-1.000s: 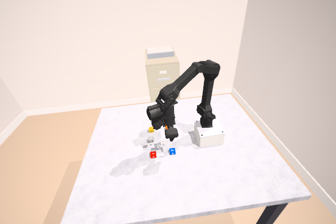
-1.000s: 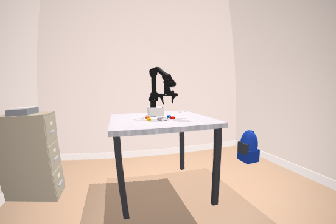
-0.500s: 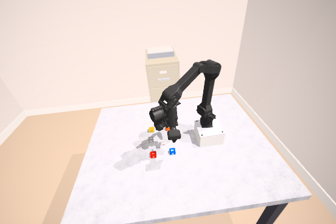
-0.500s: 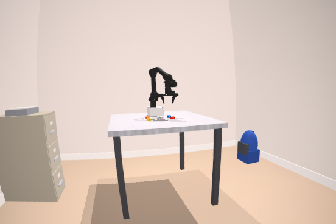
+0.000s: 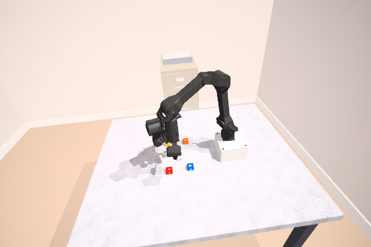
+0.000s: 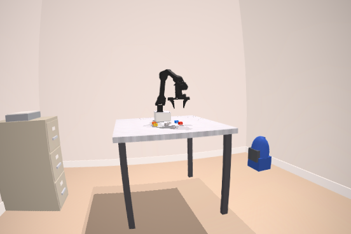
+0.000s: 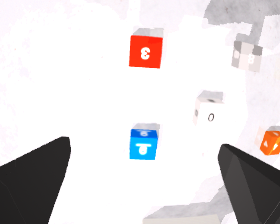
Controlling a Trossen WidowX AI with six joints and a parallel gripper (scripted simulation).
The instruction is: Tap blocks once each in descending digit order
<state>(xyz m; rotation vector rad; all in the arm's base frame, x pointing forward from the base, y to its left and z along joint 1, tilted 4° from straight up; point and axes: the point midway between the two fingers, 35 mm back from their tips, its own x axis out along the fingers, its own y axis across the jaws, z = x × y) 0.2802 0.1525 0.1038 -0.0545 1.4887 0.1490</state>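
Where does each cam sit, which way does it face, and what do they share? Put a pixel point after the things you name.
Top: above the table's near edge, angled down at the table (image 5: pixel 203 205) (image 6: pixel 176 134); whole arm (image 5: pixel 224 104) (image 6: pixel 162 90) shows.
Exterior: off the table's side, roughly level, facing the table; whole arm, open gripper (image 6: pixel 178 106) (image 7: pixel 147 149).
Wrist: on the arm's wrist, looking down past both fingers at the blocks; only fingers show.
Top and exterior share the cabinet (image 5: pixel 179 94) (image 6: pixel 23 165).
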